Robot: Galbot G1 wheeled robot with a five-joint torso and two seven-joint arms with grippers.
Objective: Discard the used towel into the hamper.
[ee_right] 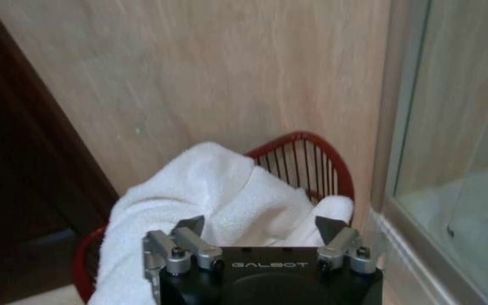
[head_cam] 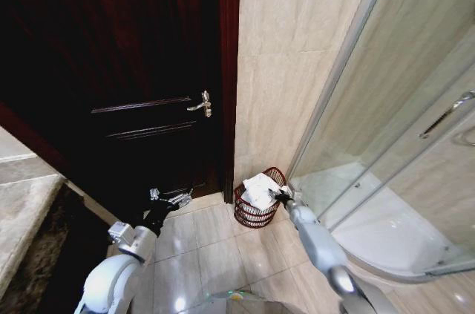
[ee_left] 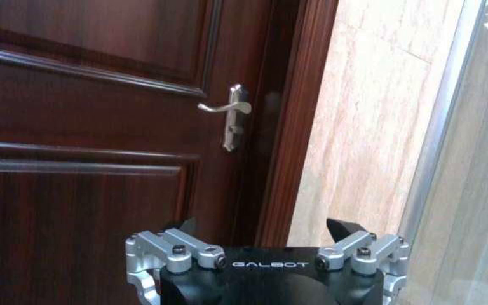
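We stood in a bathroom. Beige marble-look wall tiles rose beside a curved glass shower enclosure with a metal frame and a white shower tray. Glossy beige floor tiles ran up to a dark reddish-brown panelled wooden door with a silver lever handle. A stone-patterned countertop edge showed at our left.

White towel in the reddish-brown wire hamper; beside the hamper, a dark brown door, beige veined wall tiles.
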